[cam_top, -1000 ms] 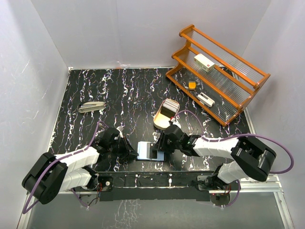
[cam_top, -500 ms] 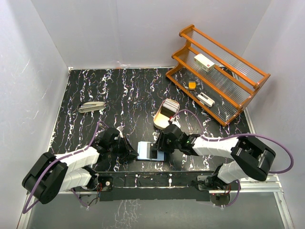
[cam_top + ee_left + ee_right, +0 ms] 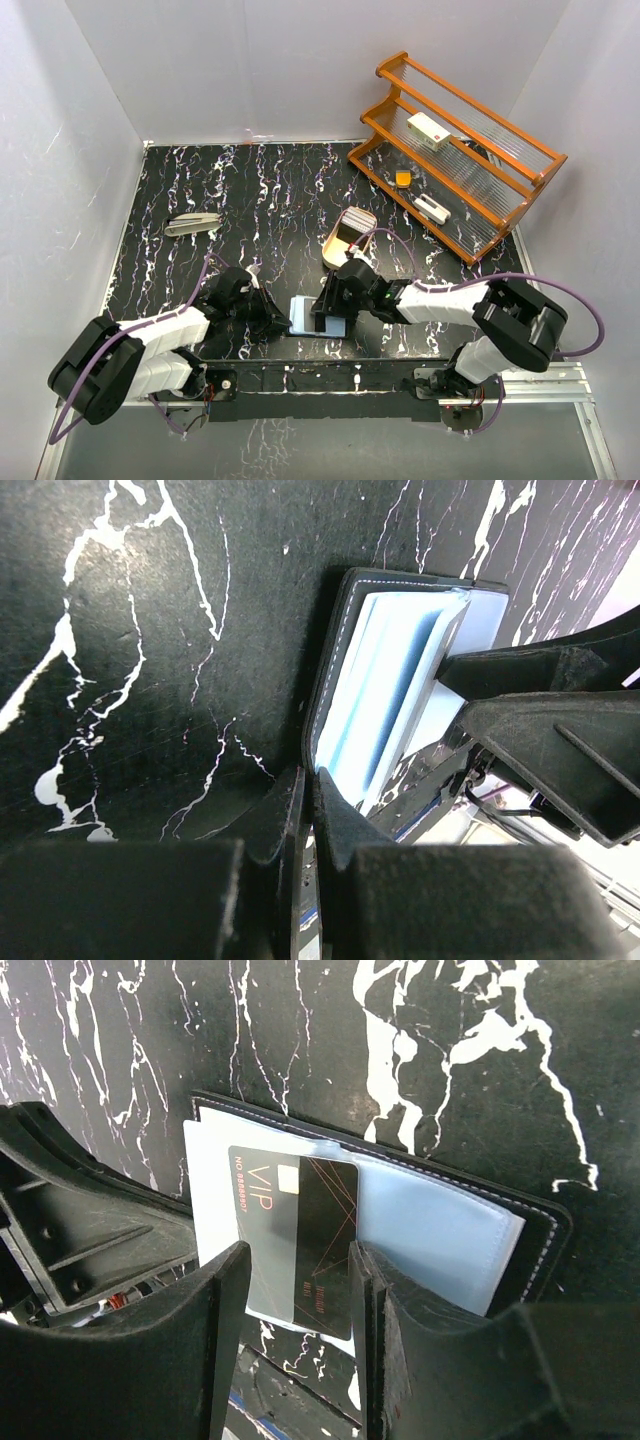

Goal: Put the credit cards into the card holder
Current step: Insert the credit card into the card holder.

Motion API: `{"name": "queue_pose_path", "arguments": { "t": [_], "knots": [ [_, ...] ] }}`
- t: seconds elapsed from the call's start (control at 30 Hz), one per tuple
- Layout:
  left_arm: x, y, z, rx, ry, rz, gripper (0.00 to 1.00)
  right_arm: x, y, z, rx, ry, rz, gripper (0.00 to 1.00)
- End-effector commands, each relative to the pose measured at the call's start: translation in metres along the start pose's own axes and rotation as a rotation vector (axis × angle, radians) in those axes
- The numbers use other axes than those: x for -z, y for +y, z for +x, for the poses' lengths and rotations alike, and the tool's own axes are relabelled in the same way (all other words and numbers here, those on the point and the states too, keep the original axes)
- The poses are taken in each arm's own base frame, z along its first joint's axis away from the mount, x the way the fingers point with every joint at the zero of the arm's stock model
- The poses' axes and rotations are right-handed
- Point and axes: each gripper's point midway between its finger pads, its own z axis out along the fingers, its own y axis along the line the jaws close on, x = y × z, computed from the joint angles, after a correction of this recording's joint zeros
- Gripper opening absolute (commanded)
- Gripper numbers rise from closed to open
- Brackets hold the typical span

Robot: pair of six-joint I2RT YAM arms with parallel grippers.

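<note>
**A:** How far has it got?

**B:** I'd say one card is about home. A black VIP credit card (image 3: 296, 1222) lies on the open card holder (image 3: 455, 1232), directly between the fingers of the right hand (image 3: 298, 1265), and it appears to sit partly under a translucent sleeve. That hand is spread, with a finger just outside each long edge of the card and nothing pinched.

**A:** And the left hand (image 3: 305, 795)?

**B:** Its fingers are pressed together on the nearest corner of the holder's black cover, apparently pinning it to the bench (image 3: 500, 1050).

**A:** What is left to do?

**B:** Probably a last push to seat the card, then any further cards. Beyond the right hand, toward the back of the table, a cream tray (image 3: 336, 258) holds something pale, but I cannot tell whether it is cards.

**A:** Which way does the card point?

**B:** Its long axis runs along the right hand's fingers, from the wrist side out past the tips, with the VIP end farthest from the wrist. The holder lies open and flat, its long axis crosswise to those fingers.
</note>
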Motion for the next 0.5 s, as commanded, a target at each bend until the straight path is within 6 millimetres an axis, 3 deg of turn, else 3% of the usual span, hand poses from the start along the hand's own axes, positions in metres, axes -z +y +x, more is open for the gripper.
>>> {"name": "queue_pose_path", "arguments": {
  "t": [0.0,0.33,0.47],
  "knots": [
    [-0.002,0.015,0.011,0.008,0.035,-0.048,0.0,-0.003,0.027,-0.008,0.009,-0.02,-0.08,0.43],
    [-0.002,0.016,0.012,0.01,0.039,-0.048,0.0,-0.001,0.042,-0.009,0.003,-0.012,-0.132,0.43],
    [-0.002,0.017,0.012,0.01,0.038,-0.049,0.0,0.006,0.038,-0.011,-0.002,-0.024,-0.106,0.43]
  ]
}}
